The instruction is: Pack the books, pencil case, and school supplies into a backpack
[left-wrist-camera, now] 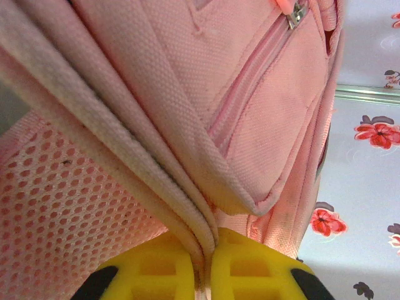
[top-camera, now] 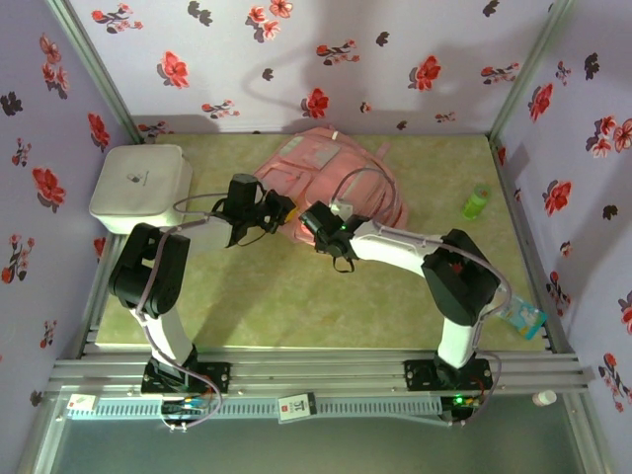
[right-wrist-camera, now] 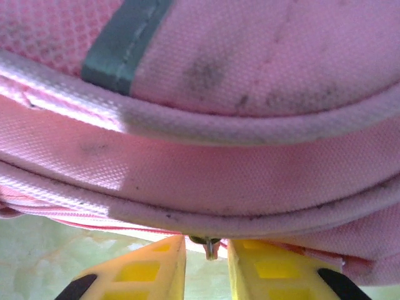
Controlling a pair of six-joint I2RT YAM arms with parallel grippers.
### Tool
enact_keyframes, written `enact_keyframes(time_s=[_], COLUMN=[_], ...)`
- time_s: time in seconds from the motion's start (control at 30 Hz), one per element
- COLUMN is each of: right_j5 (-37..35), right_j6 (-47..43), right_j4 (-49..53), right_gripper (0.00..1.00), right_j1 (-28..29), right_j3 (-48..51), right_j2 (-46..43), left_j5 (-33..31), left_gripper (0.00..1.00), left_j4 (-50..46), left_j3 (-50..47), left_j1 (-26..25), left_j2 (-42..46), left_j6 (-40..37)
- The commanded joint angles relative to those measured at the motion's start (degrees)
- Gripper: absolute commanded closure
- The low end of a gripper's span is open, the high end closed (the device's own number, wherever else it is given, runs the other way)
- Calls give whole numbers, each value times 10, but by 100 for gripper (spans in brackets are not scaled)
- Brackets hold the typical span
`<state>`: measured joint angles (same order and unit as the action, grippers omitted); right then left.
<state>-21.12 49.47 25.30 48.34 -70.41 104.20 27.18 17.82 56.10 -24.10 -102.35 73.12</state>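
**Both arms at the backpack's near edge**

The large pink fabric backpack (top-camera: 331, 168) lies at the far middle of the green surface (top-camera: 296, 306). The left end effector (left-wrist-camera: 203, 253) is clamped on its pale pink piped seam. The right end effector (right-wrist-camera: 207, 250) has its fingers slightly parted either side of a small metal zipper pull (right-wrist-camera: 210, 245).

One backpack (top-camera: 318, 168), one white box (top-camera: 143, 186), one small green object (top-camera: 477, 202), perhaps a bottle.

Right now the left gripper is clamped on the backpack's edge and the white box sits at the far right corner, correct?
Not quite: the left gripper is clamped on the backpack, but the white box sits at the far left corner, per the top external view.
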Motion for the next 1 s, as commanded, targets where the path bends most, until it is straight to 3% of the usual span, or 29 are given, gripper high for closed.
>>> enact_keyframes(time_s=[0.0,0.2,0.33,0.67,0.97], right_j5=[-47,-70,-73,-81,-52], right_j6=[-16,-10,5,15,-37], right_j4=[10,29,56,143,109], right_gripper=[80,95,100,100,98], right_j1=[-6,-4,-4,-18,-51], right_j3=[-26,-21,4,33,51], right_j2=[14,-2,-41,-102,-108], left_j5=[17,16,9,-5,-7], left_gripper=[100,100,100,100,100], left_j4=[-2,-7,-8,-29,-47], left_j3=[7,7,7,12,16], left_j1=[2,2,3,4,4], left_j2=[29,25,20,9,9], left_j6=[-21,-26,-30,-54,-69])
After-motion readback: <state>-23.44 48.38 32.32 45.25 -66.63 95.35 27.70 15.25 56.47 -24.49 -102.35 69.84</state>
